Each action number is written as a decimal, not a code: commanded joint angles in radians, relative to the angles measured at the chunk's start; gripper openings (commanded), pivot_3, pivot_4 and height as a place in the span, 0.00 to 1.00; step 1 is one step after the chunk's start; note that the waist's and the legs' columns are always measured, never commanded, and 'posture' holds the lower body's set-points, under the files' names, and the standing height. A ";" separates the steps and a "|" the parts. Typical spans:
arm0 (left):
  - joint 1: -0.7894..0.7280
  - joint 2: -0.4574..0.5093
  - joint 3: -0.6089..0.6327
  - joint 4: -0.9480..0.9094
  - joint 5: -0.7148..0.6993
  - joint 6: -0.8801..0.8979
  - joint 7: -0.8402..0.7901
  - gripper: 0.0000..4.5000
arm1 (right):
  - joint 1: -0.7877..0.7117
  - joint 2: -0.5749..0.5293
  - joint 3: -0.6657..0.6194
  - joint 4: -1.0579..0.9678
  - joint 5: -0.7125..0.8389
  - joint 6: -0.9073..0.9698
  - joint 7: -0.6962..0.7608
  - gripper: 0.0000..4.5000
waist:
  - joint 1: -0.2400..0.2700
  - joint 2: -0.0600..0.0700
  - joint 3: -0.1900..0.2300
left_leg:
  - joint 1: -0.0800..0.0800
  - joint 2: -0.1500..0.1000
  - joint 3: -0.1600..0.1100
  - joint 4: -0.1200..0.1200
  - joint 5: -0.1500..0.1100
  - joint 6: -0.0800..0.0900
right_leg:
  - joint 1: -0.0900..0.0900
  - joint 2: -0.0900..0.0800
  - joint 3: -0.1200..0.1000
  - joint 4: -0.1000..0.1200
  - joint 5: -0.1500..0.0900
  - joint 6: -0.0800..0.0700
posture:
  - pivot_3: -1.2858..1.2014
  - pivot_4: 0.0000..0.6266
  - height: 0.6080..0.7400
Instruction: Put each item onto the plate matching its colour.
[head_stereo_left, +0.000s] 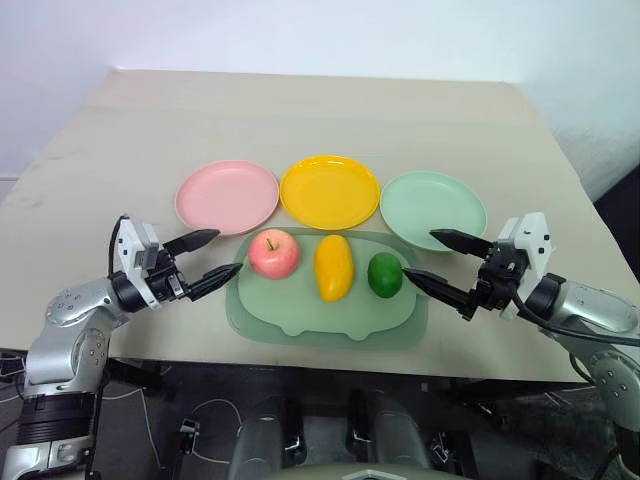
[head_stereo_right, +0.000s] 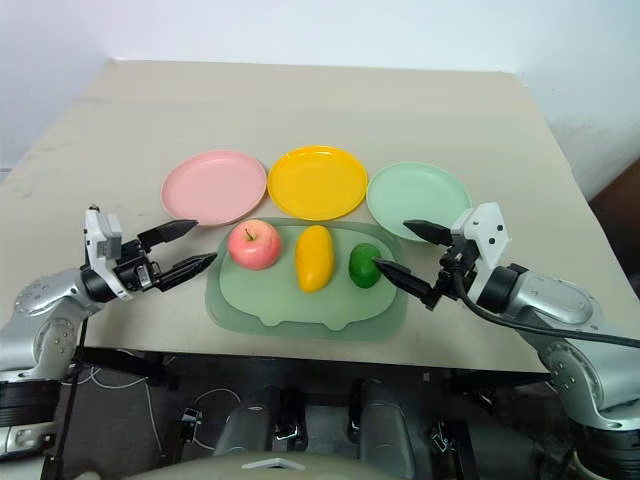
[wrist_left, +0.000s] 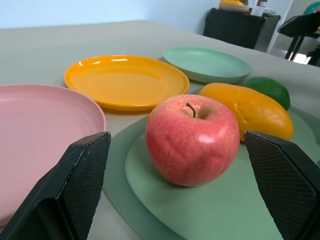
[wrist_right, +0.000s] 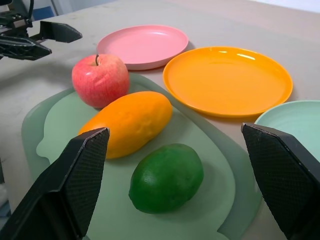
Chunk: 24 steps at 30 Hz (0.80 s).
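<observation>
Apple (head_stereo_left: 274, 253), mango (head_stereo_left: 333, 267), lime (head_stereo_left: 385, 275) on tray (head_stereo_left: 300, 318). Left gripper (head_stereo_left: 212, 254), right gripper (head_stereo_left: 431, 256) both spread, empty.

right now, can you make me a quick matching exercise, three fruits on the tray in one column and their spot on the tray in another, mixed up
Things:
1. apple
2. mango
3. lime

Places on the tray:
A. middle of the row
B. end nearest the right gripper
C. end nearest the left gripper

Pairs: 1-C, 2-A, 3-B
</observation>
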 joint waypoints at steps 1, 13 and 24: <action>0.001 0.004 0.012 -0.032 -0.003 -0.016 -0.002 0.99 | 0.002 -0.015 -0.037 -0.007 -0.002 -0.026 0.017 1.00 | 0.000 0.000 0.000 | 0.000 0.000 0.000 0.000 0.000 0.000 | 0.000 0.000 0.000 0.000 0.000 0.000 | 0.52 0.24 0.67; -0.029 -0.009 -0.011 0.006 0.008 -0.045 -0.034 0.99 | -0.011 0.000 0.011 -0.011 -0.010 0.027 -0.029 1.00 | 0.001 0.000 0.000 | 0.000 0.000 0.000 0.000 0.000 0.000 | 0.000 0.000 0.000 0.000 0.000 0.000 | 0.52 0.24 0.67; -0.052 -0.021 -0.040 0.021 0.021 -0.040 -0.039 0.99 | -0.014 0.015 0.029 -0.051 0.035 0.163 -0.128 1.00 | 0.000 0.000 0.000 | 0.000 0.000 0.000 0.000 0.000 0.000 | 0.000 0.000 0.000 0.000 0.001 -0.001 | 0.52 0.24 0.67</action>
